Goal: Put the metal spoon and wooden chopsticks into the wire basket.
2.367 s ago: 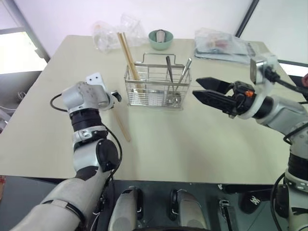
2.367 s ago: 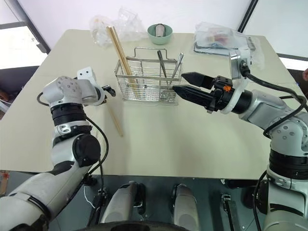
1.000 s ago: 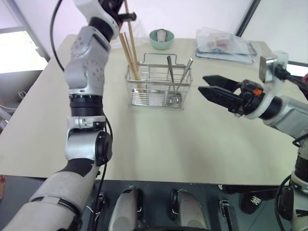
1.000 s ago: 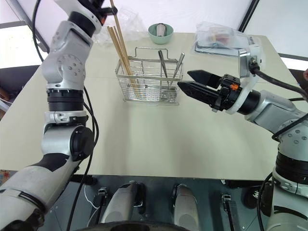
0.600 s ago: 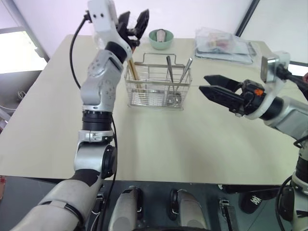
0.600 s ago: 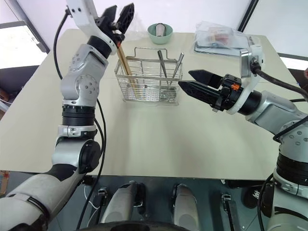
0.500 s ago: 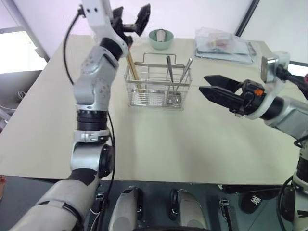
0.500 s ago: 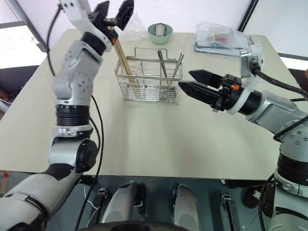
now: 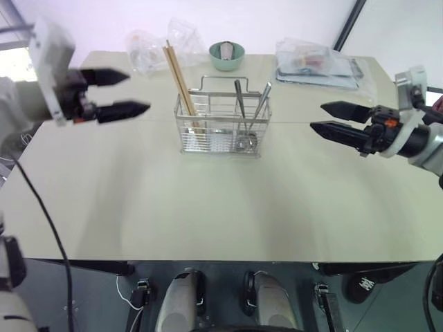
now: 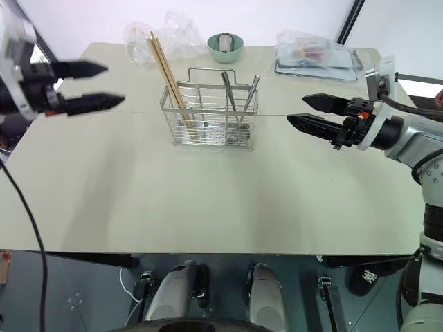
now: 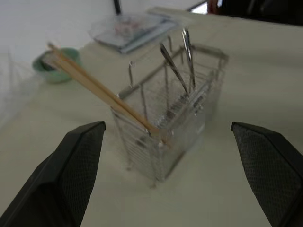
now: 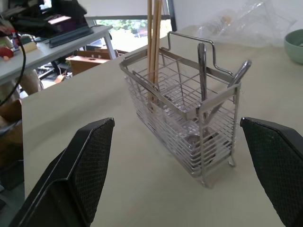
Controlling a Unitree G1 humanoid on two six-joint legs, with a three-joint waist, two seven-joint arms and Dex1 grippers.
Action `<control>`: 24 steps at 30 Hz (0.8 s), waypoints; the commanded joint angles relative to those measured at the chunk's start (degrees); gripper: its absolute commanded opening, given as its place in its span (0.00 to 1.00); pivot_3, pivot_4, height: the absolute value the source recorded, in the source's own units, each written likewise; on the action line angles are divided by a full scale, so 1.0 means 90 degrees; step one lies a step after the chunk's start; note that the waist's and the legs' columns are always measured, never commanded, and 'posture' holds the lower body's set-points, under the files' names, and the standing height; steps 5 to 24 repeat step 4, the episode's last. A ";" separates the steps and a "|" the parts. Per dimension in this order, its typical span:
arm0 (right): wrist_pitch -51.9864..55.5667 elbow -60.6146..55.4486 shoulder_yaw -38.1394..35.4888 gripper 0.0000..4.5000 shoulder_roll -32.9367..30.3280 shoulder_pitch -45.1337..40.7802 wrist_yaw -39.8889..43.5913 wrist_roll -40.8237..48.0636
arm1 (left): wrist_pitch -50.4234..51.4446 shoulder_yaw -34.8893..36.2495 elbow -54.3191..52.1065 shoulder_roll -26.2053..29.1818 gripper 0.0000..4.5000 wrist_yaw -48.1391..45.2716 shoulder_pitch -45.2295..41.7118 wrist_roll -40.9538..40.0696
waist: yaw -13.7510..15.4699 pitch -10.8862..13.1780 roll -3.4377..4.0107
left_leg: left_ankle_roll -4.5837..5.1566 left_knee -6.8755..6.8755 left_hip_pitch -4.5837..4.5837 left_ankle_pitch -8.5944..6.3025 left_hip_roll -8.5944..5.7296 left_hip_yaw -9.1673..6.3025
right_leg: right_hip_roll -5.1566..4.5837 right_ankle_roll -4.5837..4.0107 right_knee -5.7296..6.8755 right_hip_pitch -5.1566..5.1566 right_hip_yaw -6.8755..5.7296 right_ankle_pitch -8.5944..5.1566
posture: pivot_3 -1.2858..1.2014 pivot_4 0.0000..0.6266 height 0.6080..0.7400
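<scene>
We judged the light, stiff chopsticks best pinched mid-length, while both the left gripper and right gripper hung wide open, empty.

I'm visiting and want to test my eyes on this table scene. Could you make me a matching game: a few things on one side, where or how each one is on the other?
Things:
1. wooden chopsticks
2. metal spoon
3. green bowl
4. left gripper

Places or states:
A. at the table's far edge, behind the wire basket
B. open and empty, off to one side of the basket
C. leaning in the basket's left end
D. standing in the basket's right end

Pairs: 1-C, 2-D, 3-A, 4-B
</scene>
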 commanded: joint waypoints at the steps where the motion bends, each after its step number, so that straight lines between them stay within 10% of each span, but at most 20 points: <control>1: -0.0195 0.0162 0.0024 0.98 -0.0132 -0.0292 0.0454 -0.0223 | -0.0295 0.0172 -0.0119 0.0351 0.99 -0.0391 0.0153 0.0129 | 0.0008 0.0002 0.0003 | -0.0001 -0.0001 -0.0003 0.0000 0.0000 0.0001 | -0.0001 0.0000 0.0000 -0.0004 0.0001 0.0000 | 0.52 0.24 0.75; 24: -0.0166 0.0179 0.0090 0.98 -0.0106 -0.0369 0.0708 -0.0304 | -0.0371 0.0192 -0.0077 0.0400 0.99 -0.0394 0.0171 0.0210 | 0.0011 0.0002 0.0004 | -0.0001 -0.0002 -0.0005 0.0001 -0.0001 0.0000 | -0.0003 -0.0001 0.0001 -0.0005 0.0001 0.0000 | 0.52 0.24 0.75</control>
